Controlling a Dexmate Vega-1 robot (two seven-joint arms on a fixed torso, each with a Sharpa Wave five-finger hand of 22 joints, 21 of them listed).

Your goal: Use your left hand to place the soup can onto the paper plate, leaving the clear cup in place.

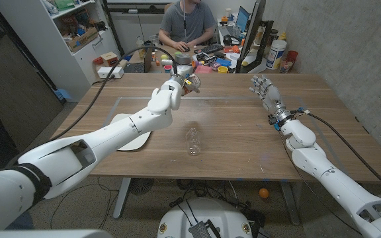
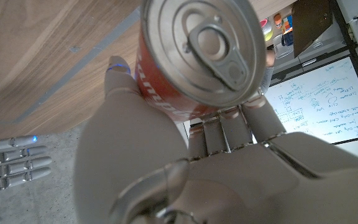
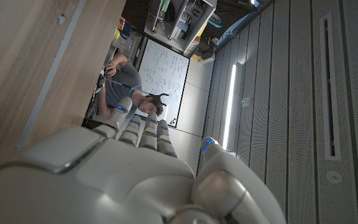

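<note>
One soup can [image 1: 184, 67] sits in the left hand [image 1: 167, 96], whose fingers wrap around its red side, holding it up far past the paper plate [image 1: 139, 141]. That plate lies back toward the robot, under the left arm. The clear cup [image 1: 193, 142] stands beside the plate. The right hand [image 1: 264, 88] holds nothing, fingers straight.

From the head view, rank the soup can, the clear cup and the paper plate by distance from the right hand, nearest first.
Measured from the right hand:
1. Soup can, held in the left hand, above the table's far middle.
2. Clear cup, at the near middle.
3. Paper plate, on the left, partly under the left arm.
</note>
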